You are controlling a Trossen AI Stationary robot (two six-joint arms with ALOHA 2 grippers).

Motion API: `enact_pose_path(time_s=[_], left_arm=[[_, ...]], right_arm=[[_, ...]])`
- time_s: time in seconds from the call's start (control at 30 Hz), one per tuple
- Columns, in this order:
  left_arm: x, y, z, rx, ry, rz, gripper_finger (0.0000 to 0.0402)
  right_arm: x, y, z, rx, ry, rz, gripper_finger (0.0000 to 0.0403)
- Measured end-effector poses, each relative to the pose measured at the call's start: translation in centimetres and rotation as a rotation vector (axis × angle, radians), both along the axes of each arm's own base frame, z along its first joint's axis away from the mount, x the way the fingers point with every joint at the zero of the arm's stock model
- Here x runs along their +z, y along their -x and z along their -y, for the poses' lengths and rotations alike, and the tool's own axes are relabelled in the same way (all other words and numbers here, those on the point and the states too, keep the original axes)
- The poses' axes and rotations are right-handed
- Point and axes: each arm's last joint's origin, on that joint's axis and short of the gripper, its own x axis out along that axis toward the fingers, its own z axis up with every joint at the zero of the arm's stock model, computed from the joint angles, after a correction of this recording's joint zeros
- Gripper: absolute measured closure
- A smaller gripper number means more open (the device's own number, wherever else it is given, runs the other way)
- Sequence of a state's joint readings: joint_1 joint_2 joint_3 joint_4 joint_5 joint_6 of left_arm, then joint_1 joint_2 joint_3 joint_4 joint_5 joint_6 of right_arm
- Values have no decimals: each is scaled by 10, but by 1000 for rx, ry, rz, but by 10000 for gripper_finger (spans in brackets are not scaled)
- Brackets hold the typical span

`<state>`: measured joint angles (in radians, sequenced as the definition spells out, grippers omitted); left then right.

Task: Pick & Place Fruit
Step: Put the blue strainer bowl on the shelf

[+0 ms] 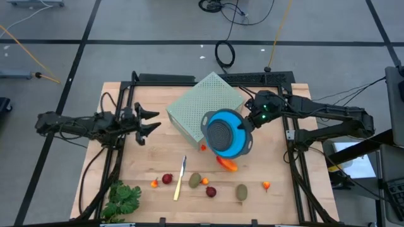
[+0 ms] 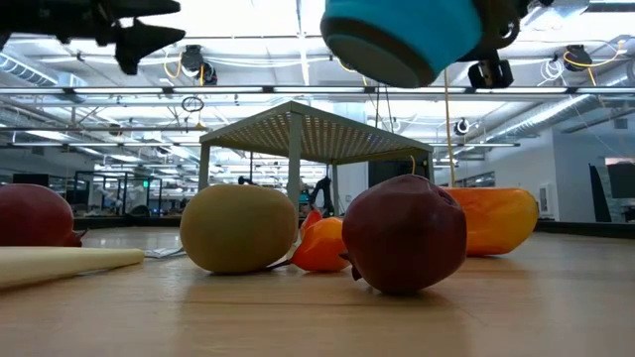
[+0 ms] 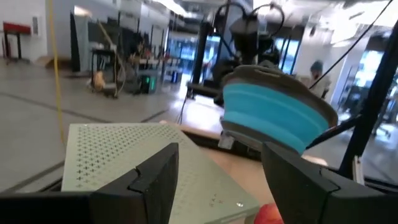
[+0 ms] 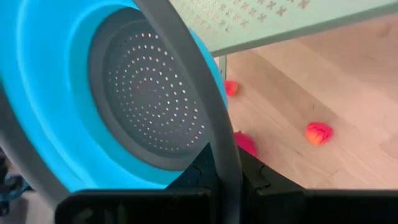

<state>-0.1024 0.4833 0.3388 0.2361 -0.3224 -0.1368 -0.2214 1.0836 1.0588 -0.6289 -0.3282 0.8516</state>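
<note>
The wooden table (image 1: 265,208) lay within a dark frame, and in the high view its lower right corner and the upper part of the strip along its left side were bare. A pale green perforated stand (image 1: 205,104) took up the upper middle.

The right gripper (image 4: 217,177) was clamped on the grey rim of a blue collapsible colander (image 1: 226,133), held in the air above the table's centre and tilted; its grey perforated bowl showed nothing inside. The left gripper (image 1: 151,120) hovered at the left of the frame beside the stand, its fingers (image 3: 155,177) spread apart and holding nothing.

The fruit lay on the wood, none of it in the colander. An orange-red oblong (image 1: 227,165) sat partly under the colander's lower edge. Along the lower part of the high view ran a tiny orange bit (image 1: 154,183), a dark red ball (image 1: 167,179), a brown-green oval (image 1: 194,180), a second dark red ball (image 1: 211,191), another oval (image 1: 242,192) and an orange bit (image 1: 266,185). A cream stick (image 1: 180,179) lay between the first ball and oval. A leafy green bunch (image 1: 121,200) sat at the lower left edge.
</note>
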Motion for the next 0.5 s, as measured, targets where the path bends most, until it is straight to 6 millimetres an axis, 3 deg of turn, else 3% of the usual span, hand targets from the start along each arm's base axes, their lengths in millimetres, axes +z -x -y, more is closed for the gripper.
enact_pose_path(time_s=[0.5], left_arm=[[61, -65, 6, 21, 87, -195, 174]], right_arm=[[3, -3, 7, -160, 149, 26, 400]])
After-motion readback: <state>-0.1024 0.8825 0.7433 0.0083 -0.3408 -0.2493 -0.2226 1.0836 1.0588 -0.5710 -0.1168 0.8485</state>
